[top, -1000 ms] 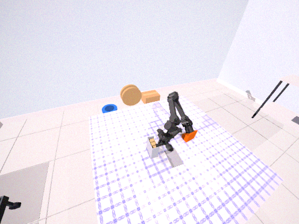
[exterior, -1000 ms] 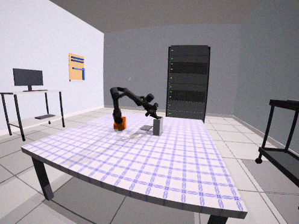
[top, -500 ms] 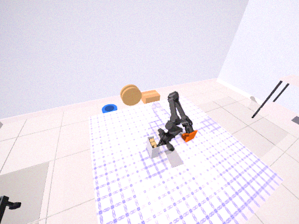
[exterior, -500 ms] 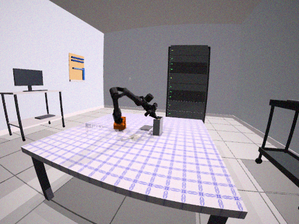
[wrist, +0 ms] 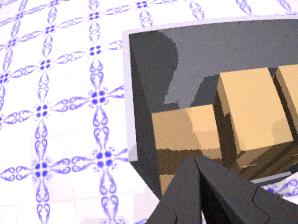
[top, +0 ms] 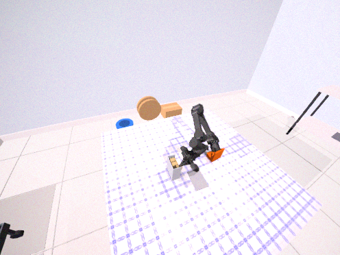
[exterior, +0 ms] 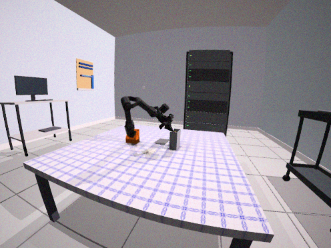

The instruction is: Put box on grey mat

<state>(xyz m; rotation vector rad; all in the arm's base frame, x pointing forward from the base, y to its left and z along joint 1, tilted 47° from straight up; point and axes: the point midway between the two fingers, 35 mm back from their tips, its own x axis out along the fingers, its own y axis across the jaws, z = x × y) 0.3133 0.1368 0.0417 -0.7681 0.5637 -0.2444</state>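
Black jaws of the gripper (top: 181, 166) (exterior: 173, 130) (wrist: 196, 159) stood closed, fingertips together, with nothing between them. I had the tips pointing down at the bin (top: 175, 174) (exterior: 174, 141) (wrist: 131, 95); in the wrist view they overlapped the near part of the left-hand box (wrist: 187, 126). Contact: I could not tell.

Beside that box, across a narrow dark gap, stood the middle box (wrist: 254, 110), its top looking higher in the view. The third box (wrist: 288, 92) was cut off by the right edge of the view. I read no code on any of the three, so the ER box was in the bin, position unidentified.

The grey mat (top: 199, 181) (exterior: 161, 141) lay flat near the bin, with no box on it. Farther out, the arm (top: 199, 127) (exterior: 127, 117) reached over from its orange base (top: 217, 155) (exterior: 133, 139) on the checked tablecloth (top: 147, 212) (exterior: 150, 180).
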